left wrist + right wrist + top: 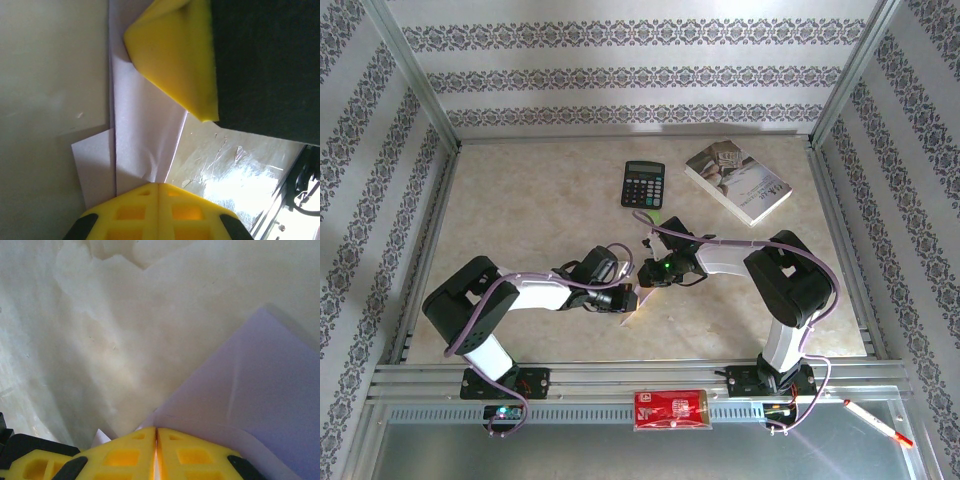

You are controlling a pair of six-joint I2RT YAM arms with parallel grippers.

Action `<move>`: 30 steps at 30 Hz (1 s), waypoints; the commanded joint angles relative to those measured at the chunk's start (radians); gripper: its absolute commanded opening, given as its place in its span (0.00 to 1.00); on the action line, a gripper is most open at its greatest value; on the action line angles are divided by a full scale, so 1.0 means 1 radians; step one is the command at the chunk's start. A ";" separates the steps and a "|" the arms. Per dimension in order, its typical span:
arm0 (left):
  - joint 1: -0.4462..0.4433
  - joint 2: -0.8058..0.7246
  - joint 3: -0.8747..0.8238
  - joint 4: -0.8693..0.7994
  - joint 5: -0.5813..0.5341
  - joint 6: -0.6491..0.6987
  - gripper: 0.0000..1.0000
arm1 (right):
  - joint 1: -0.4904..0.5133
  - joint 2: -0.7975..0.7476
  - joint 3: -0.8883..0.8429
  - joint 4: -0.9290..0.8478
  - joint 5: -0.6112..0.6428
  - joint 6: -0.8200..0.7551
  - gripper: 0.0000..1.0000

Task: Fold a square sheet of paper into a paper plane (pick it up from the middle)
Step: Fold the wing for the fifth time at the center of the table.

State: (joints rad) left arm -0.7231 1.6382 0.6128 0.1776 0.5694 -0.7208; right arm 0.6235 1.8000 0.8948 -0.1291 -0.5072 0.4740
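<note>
The square sheet of paper [642,294] is pale lilac and folded into overlapping layers, held between both grippers just above the table's middle. My left gripper [158,185] is shut on one creased end of the paper [142,135]; in the top view the left gripper [626,299] sits at the paper's left. My right gripper [156,431] is shut on another edge of the paper [265,390], and its yellow finger [175,55] shows in the left wrist view. From above, the right gripper [651,272] is just above the paper. I cannot tell whether it has a paper plane's shape.
A black calculator [642,184] and a white-covered book [737,181] lie at the back of the table, with a small green disc [654,216] in front of the calculator. A red packet [670,409] and a pen [877,421] rest on the near rail.
</note>
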 commanded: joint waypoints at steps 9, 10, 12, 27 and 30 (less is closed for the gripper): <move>0.008 0.002 -0.077 -0.038 -0.033 -0.041 0.00 | -0.027 -0.065 0.051 -0.050 -0.051 0.030 0.20; 0.009 0.004 -0.079 -0.037 -0.033 -0.041 0.00 | -0.027 -0.081 0.042 -0.037 -0.060 0.044 0.20; 0.009 0.009 -0.082 -0.029 -0.031 -0.044 0.00 | -0.023 -0.111 0.012 -0.008 -0.071 0.076 0.20; 0.008 0.014 -0.076 -0.054 -0.031 -0.040 0.00 | 0.042 -0.062 -0.120 0.168 -0.057 0.196 0.18; 0.008 0.019 -0.077 -0.068 -0.030 -0.037 0.00 | 0.007 -0.045 -0.129 0.161 -0.055 0.165 0.17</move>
State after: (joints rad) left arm -0.7197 1.6276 0.5732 0.2344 0.5694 -0.7639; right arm 0.6548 1.7355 0.7799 0.0120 -0.5644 0.6559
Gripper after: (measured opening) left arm 0.044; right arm 0.173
